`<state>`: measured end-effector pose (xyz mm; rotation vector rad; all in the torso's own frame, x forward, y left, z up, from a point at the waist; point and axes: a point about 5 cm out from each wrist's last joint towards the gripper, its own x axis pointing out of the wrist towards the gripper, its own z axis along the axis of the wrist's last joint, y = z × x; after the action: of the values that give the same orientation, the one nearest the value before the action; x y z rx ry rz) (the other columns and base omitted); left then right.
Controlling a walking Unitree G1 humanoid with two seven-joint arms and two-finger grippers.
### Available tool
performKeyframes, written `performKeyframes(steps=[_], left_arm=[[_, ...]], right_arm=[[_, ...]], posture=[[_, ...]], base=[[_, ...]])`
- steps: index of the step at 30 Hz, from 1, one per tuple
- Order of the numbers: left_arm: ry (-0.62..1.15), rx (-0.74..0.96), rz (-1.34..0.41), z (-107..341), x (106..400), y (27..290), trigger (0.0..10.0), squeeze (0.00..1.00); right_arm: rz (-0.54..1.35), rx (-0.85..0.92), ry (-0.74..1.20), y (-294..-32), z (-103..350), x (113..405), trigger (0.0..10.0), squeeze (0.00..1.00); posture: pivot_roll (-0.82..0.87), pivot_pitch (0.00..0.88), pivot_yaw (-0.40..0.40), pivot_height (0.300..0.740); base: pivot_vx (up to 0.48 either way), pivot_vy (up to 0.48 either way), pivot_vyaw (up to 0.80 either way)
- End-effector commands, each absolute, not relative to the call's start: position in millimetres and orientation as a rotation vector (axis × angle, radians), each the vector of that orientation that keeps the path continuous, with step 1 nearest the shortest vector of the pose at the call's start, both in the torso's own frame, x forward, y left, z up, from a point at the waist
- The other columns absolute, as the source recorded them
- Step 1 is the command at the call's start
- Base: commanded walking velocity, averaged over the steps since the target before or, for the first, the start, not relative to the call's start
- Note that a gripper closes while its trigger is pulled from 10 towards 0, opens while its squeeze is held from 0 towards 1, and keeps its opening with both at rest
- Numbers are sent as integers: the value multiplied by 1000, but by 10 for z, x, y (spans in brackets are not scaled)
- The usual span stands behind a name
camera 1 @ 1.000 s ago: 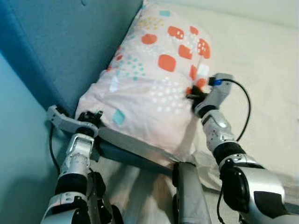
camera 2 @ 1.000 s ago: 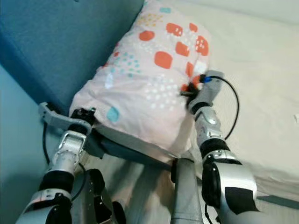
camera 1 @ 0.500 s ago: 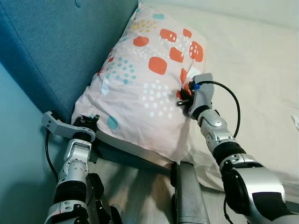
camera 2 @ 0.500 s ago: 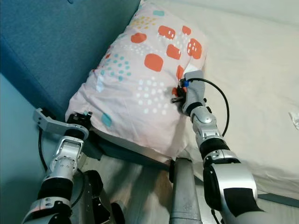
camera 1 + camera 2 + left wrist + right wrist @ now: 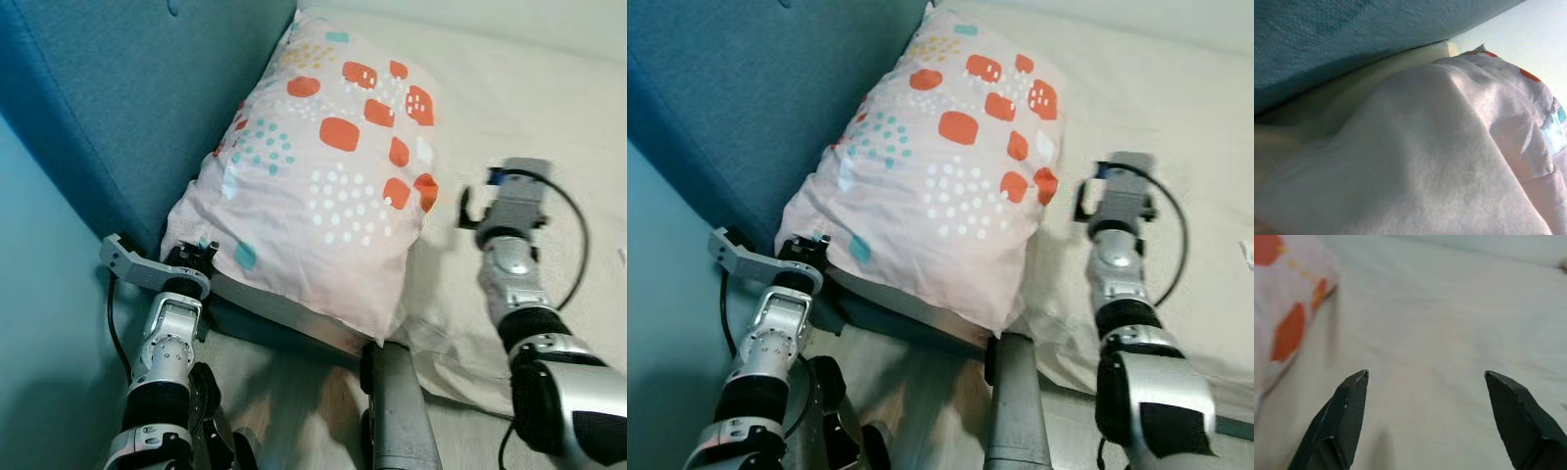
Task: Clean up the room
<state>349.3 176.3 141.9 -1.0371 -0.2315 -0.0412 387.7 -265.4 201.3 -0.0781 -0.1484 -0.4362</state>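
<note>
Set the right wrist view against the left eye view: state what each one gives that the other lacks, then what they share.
Right wrist view: a close look at the right gripper, its black fingers spread wide, empty, above bare sheet.

Left eye view: the blue headboard, the whole patterned pillow leaning against it, and the left gripper tucked at the pillow's near corner.

Both: the pillow's orange-spotted edge and the cream sheet beside it, with the right gripper apart from the pillow.

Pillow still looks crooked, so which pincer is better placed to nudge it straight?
Probably the left pincer: it sits at the pillow corner by the headboard. The right pincer hangs open over the sheet, apart from it.
</note>
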Motion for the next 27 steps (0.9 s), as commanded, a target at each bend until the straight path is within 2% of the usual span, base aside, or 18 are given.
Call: performKeyframes(steps=[1, 4, 5, 6, 7, 8, 9, 10, 12, 13, 14, 16, 18, 20, 27], left_arm=[[-181, -1042, -44, 1315, 3445, 1701, 0, 0], [-179, -1041, -52, 1314, 3436, 1694, 0, 0], [-177, -1022, -74, 1321, 3430, 1687, 0, 0], [-177, -1022, -74, 1321, 3430, 1687, 0, 0], [-177, -997, -102, 1332, 3424, 1675, 0, 0], [-177, -997, -102, 1332, 3424, 1675, 0, 0], [-179, -926, -152, 1362, 3402, 1666, 6706, 0], [-179, -855, -193, 1384, 3379, 1661, 6706, 0], [-179, -855, -193, 1384, 3379, 1661, 6706, 0], [-176, -762, -234, 1397, 3345, 1675, 10000, 0], [-176, -762, -234, 1397, 3345, 1675, 10000, 0], [-149, -548, -272, 1369, 3242, 1845, 10000, 0], [-127, -436, -280, 1344, 3159, 1968, 10000, 0], [-104, -388, -282, 1321, 3045, 2080, 10000, 0], [-51, -342, -275, 1250, 2812, 2221, 10000, 0]], right_arm=[[-472, -9, -179, -2740, 1993, 3825, 10000, 1000], [-472, 2, -198, -2769, 2020, 3816, 10000, 1000], [-481, 6, -171, -2785, 1988, 3815, 10000, 827], [-481, 6, -171, -2785, 1988, 3815, 10000, 827], [-484, 5, -138, -2791, 1950, 3816, 10000, 165], [-484, 5, -138, -2791, 1950, 3816, 10000, 165], [-457, 10, -108, -2770, 1905, 3825, 10000, 0], [-435, 12, -81, -2745, 1867, 3834, 10000, 0], [-435, 12, -81, -2745, 1867, 3834, 10000, 0], [-410, 35, -77, -2719, 1852, 3842, 10000, 0], [-410, 35, -77, -2719, 1852, 3842, 10000, 0], [-425, 43, -38, -2746, 1804, 3833, 10000, 0], [-487, 26, 7, -2840, 1766, 3799, 10000, 0], [-555, 25, 18, -2968, 1778, 3754, 10000, 0], [-613, 32, -6, -3133, 1878, 3711, 10000, 0]], posture=[[-79, 288, -22, 465], [-79, 288, -22, 465], [-80, 290, -22, 465], [-80, 290, -22, 465], [-80, 290, -22, 465], [-80, 290, -22, 465], [-71, 292, -26, 465], [-70, 293, -26, 465], [-70, 293, -26, 465], [-65, 293, -25, 465], [-65, 293, -25, 465], [-51, 300, -22, 465], [-38, 309, -20, 465], [-21, 323, -21, 465], [12, 364, -18, 465]], base=[[0, 0, 0], [0, 0, 0], [0, 0, 0], [0, 0, 0], [0, 0, 0], [0, 0, 0], [0, 0, 0], [0, 0, 0], [0, 0, 0], [0, 0, 0], [0, 0, 0], [0, 0, 613], [0, 0, 262], [0, 0, 0], [0, 0, 0]])
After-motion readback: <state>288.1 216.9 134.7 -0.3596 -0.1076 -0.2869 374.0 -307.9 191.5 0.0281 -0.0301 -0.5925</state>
